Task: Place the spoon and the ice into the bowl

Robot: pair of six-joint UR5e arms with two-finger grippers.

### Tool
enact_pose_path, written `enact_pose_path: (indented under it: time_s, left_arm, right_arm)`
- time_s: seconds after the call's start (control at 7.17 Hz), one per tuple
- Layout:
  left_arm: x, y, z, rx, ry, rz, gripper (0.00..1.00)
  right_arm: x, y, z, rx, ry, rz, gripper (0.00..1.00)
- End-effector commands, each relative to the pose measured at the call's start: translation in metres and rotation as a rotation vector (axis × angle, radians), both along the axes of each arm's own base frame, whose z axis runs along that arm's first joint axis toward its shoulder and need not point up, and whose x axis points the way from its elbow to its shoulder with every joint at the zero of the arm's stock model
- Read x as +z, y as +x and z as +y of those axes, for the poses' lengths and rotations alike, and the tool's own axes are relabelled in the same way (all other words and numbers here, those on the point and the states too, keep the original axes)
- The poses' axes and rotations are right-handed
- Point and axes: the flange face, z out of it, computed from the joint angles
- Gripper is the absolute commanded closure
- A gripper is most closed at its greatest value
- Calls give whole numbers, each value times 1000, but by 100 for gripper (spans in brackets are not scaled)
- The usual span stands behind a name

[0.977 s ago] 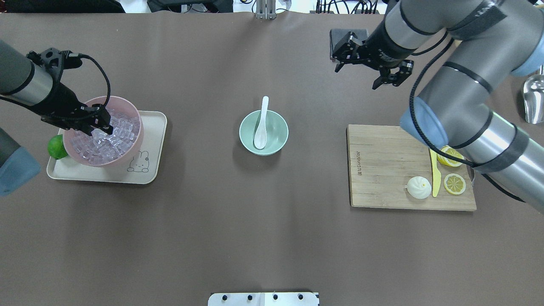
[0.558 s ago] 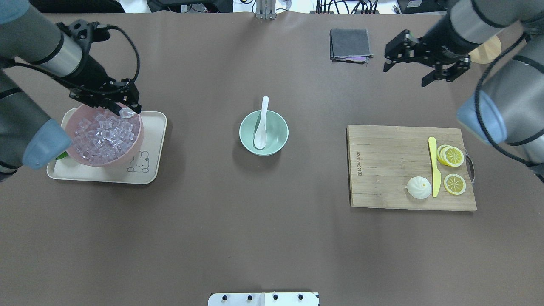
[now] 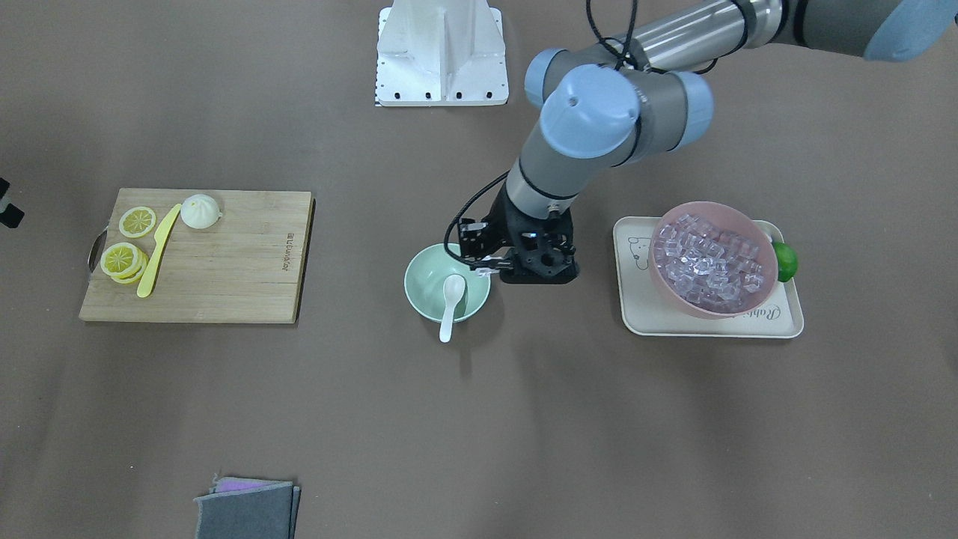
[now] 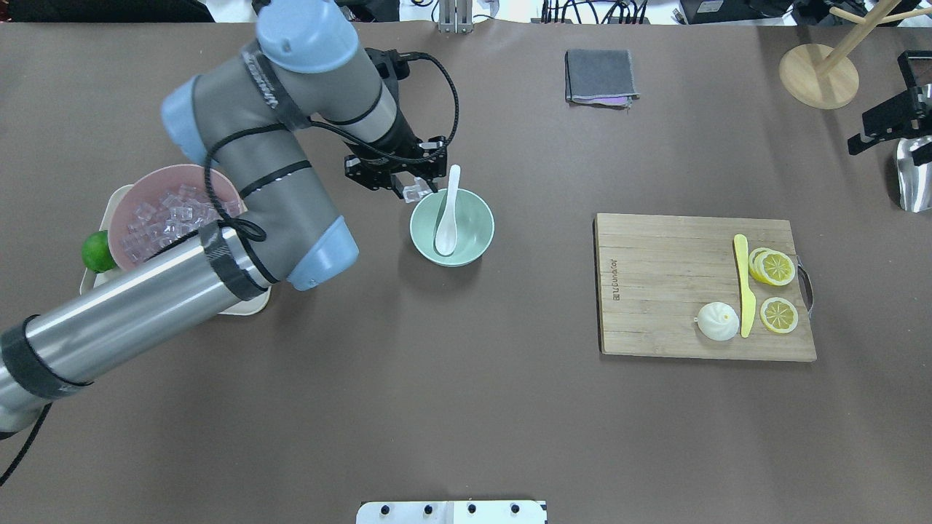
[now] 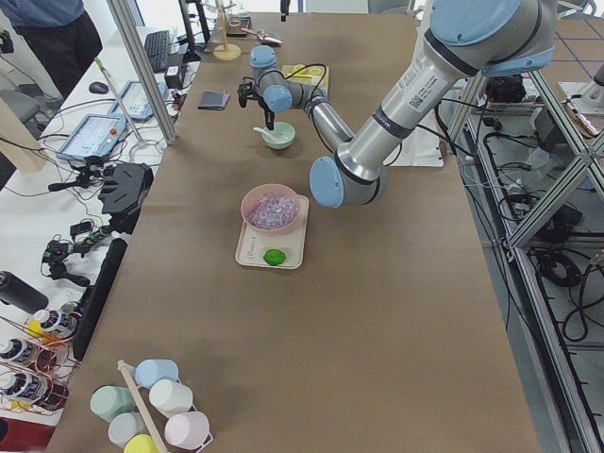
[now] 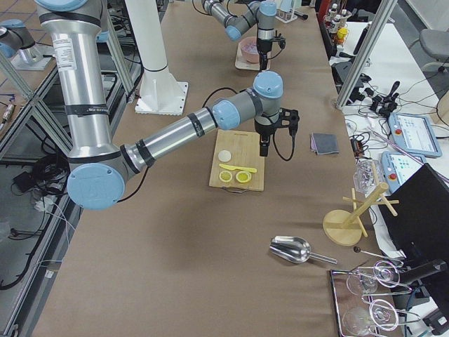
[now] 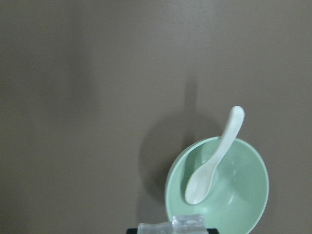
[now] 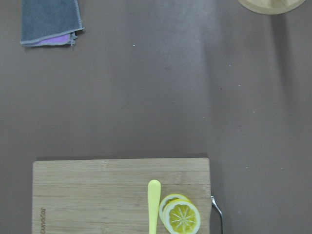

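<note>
the brown table (image 4: 466, 422) carries everything. on the robot's right side lies a wooden cutting board (image 4: 655, 291), which this task does not need. on its left side a tray (image 3: 636, 299) holds the pink bowl (image 3: 707, 203), the store of ice (image 3: 707, 262). the small green bowl (image 4: 473, 244) stands in the middle, where both arms can reach it. the spoon (image 4: 445, 233) rests in it, head down and handle over the rim. the left claw (image 4: 412, 188) hangs at the bowl's edge, closed on one clear cube (image 7: 187, 223) (just above the rim, it seems), probably to drop it inside. the right claw (image 4: 888, 124) is parked far aside; it is open.
</note>
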Motion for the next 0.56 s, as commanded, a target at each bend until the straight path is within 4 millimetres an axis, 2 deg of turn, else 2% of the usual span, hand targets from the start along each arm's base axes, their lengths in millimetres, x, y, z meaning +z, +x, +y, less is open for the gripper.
enact_pose_path:
  time_s: [0.0,0.14,0.28,0.42]
  left_arm:
    - [-5,37,8,-42,34,16,2]
    - [-3,31,10,-39,40,18,2]
    - [19,5,28,-35,48,30,2]
    - [54,-39,44,-12,82,31,2]
  right_arm:
    - [17,17,8,-4,4,9,0]
    - [19,19,10,-1,-2,6,0]
    - [19,22,10,1,-1,0,0]
    - [20,28,9,-8,19,3,0]
